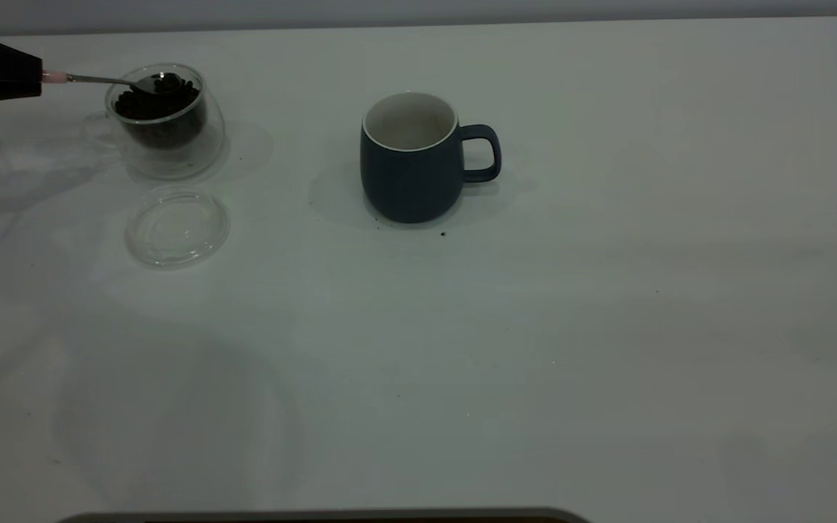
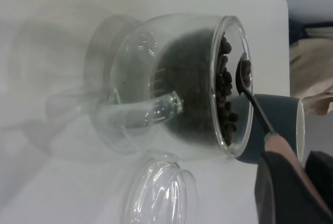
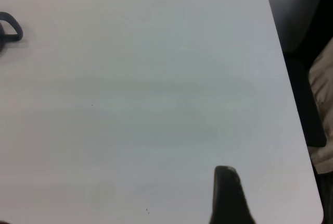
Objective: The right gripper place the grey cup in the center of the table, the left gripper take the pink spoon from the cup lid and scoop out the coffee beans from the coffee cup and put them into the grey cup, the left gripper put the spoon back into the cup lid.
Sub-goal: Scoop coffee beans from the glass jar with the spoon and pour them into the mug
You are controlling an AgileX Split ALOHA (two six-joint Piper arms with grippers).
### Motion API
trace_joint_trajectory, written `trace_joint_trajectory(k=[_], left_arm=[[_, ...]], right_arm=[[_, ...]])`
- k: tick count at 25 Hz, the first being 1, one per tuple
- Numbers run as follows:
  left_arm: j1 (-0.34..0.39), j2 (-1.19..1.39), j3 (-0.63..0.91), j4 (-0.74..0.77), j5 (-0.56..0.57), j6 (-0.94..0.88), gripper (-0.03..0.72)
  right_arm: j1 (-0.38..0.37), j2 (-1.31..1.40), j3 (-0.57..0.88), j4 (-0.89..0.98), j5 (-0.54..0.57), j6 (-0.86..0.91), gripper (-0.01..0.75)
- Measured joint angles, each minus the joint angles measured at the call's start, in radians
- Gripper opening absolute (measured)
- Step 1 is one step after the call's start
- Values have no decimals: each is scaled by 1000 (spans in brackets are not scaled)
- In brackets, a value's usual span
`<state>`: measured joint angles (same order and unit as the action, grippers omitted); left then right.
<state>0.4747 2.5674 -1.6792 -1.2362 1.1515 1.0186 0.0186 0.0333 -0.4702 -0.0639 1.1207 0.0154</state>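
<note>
Left gripper (image 1: 39, 78) clamps the pink spoon (image 1: 110, 80) by its handle, bowl over the coffee beans (image 1: 158, 102) at the coffee cup (image 1: 164, 120) rim. Grey cup (image 1: 410, 156) stands mid-bench, well right of the coffee cup; cup lid (image 1: 177, 226) lies just in front of the coffee cup. Best to lift level, clear the glass rim, then cross the open bench (image 1: 607, 327). Right gripper (image 3: 229, 195) parked beyond the grey cup; open and empty.
</note>
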Motion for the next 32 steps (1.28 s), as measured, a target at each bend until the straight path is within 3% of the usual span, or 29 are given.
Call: trace_joint_trajectory(k=[19, 32], left_arm=[[-6, -40, 0, -3, 5, -91, 121], [-129, -43, 0, -39, 7, -107, 121]], right_arm=[[0, 0, 0, 0, 0, 0, 508], [0, 0, 0, 0, 0, 0, 508]])
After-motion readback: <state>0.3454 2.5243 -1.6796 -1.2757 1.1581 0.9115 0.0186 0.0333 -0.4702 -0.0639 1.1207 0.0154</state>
